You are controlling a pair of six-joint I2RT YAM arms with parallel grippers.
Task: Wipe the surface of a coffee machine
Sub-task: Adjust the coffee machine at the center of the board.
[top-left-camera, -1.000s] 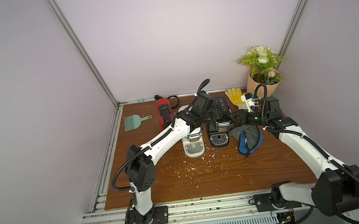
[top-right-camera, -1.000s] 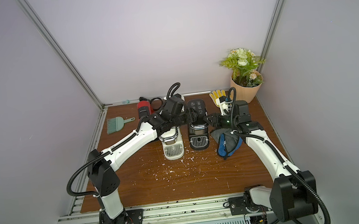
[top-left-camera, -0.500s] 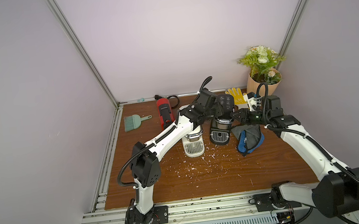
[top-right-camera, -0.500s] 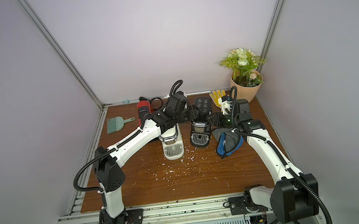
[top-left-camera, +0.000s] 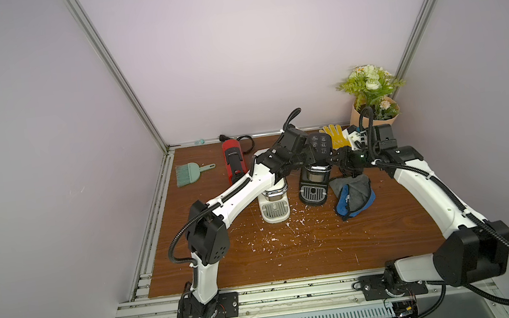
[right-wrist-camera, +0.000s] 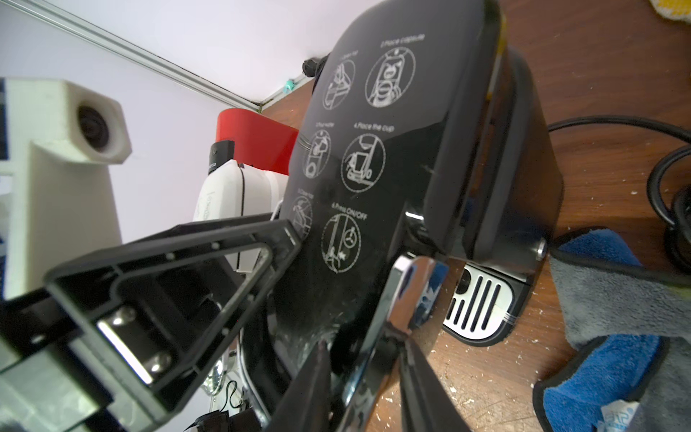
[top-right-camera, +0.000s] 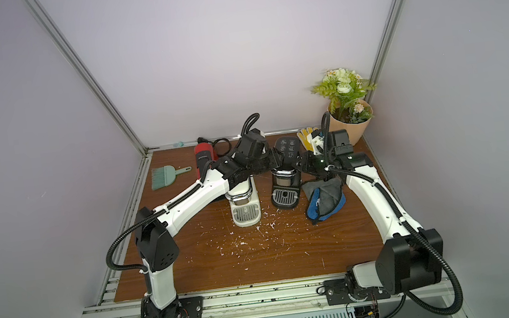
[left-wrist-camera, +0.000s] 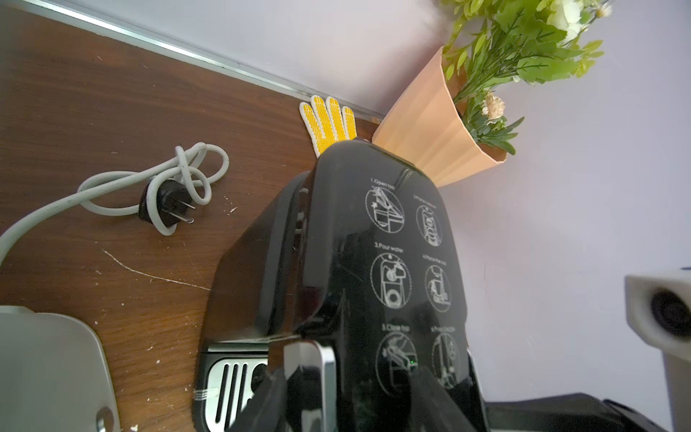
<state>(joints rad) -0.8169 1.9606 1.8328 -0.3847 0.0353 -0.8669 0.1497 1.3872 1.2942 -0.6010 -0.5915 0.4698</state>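
pinching the black coffee machine (top-left-camera: 313, 189) (tilted, mid-frame) with left gripper (top-left-camera: 306, 159) half spread round its head, right gripper (top-left-camera: 335, 160) narrower on the chrome lip (right-wrist-camera: 407, 284). blue-grey cloth (top-left-camera: 354, 197) just right of it on the flecked wooden table (top-left-camera: 387, 232), lilac walls (top-left-camera: 233, 53) behind.

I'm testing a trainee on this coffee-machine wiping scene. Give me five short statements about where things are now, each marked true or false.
1. The cloth lies on the table, in neither pincer. True.
2. The red coffee machine is at the table's front edge. False: it is at the back, near the wall, behind the white coffee machine.
3. White crumbs are scattered in front of the machines. True.
4. The yellow glove lies next to the green brush. False: it lies by the flower pot, across the table from the brush.
5. The left pincer and right pincer both hold the black coffee machine. True.
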